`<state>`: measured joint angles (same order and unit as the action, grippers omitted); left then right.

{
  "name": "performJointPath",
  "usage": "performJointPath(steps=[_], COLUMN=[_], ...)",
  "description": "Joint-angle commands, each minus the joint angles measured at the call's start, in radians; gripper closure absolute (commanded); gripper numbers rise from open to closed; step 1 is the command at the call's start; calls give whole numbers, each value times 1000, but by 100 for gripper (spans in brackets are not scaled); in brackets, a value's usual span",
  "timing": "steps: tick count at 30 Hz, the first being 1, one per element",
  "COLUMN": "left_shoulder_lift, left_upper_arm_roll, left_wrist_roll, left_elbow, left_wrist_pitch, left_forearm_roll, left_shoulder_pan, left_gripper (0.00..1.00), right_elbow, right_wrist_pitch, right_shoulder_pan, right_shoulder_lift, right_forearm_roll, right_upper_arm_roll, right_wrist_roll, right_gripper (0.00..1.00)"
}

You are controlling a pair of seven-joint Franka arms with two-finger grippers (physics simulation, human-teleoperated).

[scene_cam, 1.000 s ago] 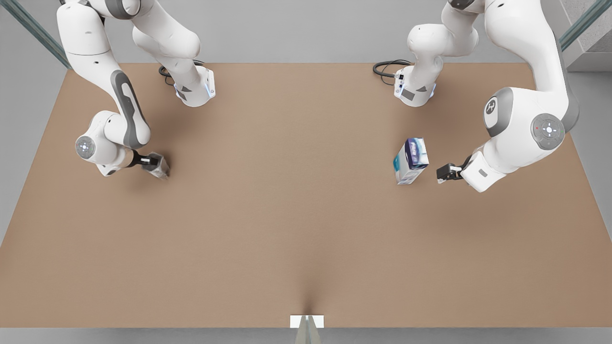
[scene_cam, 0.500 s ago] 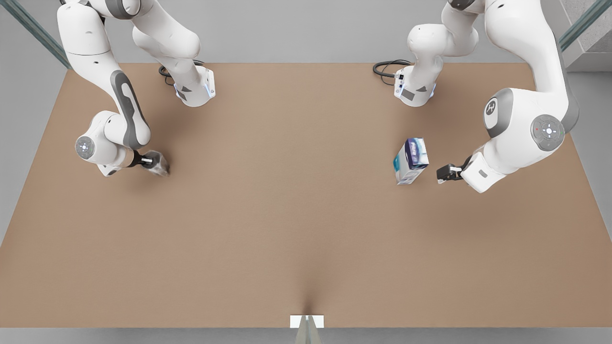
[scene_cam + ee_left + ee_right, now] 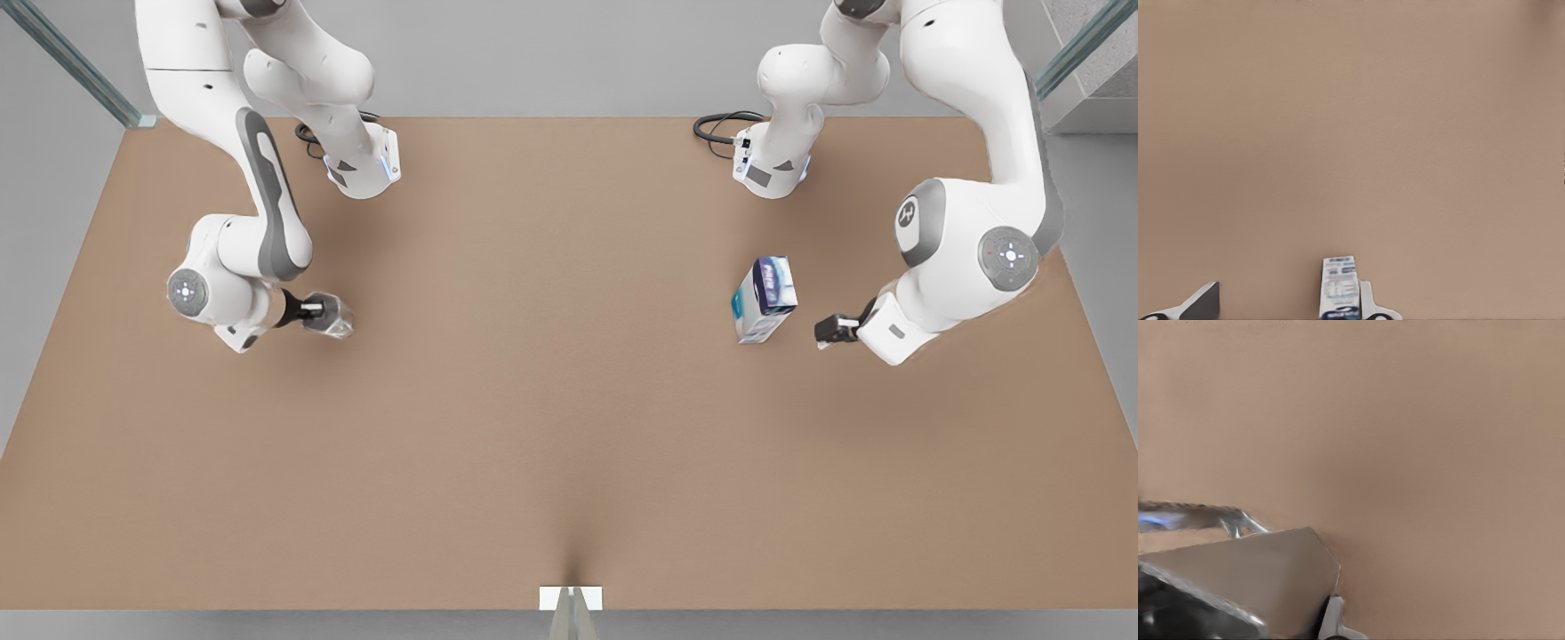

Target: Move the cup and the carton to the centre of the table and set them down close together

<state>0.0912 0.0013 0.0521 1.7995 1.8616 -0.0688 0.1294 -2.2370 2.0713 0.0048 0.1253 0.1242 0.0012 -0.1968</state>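
Now right gripper [image 3: 322, 313], clamped on the cup [image 3: 338, 318], has carried it toward 3 o'clock, centreward, while left gripper [image 3: 829, 331], fingers apart, waits beside the carton [image 3: 764, 300].

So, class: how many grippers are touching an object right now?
1. The right gripper holds the cup, on the front view's left. The left gripper sits open beside the carton, apart.

Illumination is even, diffuse and bright. The table [image 3: 569, 427] carries soft, blurred shadows beneath both arms and a dark smudge at its near edge centre. The cup [image 3: 1238, 587] shows glassy highlights. No glare.
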Motion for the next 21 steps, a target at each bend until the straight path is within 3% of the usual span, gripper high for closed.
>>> performJointPath(steps=[1, 5, 7, 15, 17, 21], left_shoulder_lift=[-34, -245, -274, -275, -275, -266], left_upper_arm_roll=[0, 0, -1, -40, -57, -60], left_wrist_roll=[0, 46, 55, 87, 101, 101], left_elbow=[52, 325, 431, 544, 563, 569], left_wrist_pitch=[30, 126, 232, 306, 306, 304], left_forearm_roll=[30, 47, 47, 46, 44, 41], left_shoulder_pan=[-19, 30, 33, 42, 42, 42], left_gripper=[0, 0, 0, 0, 0, 0], right_elbow=[8, 102, 117, 418, 462, 701], right_wrist_pitch=[0, -28, -23, 3, 102, 118], right_shoulder_pan=[9, 113, 184, 359, 429, 550], right_shoulder_lift=[0, 11, 16, 270, 347, 537], right_forearm_roll=[-12, 61, 78, 115, 117, 167], right_upper_arm_roll=[0, 0, 0, 0, 0, -9], right_wrist_roll=[11, 31, 115, 378, 456, 626], right_gripper=[79, 79, 79, 79, 79, 79])
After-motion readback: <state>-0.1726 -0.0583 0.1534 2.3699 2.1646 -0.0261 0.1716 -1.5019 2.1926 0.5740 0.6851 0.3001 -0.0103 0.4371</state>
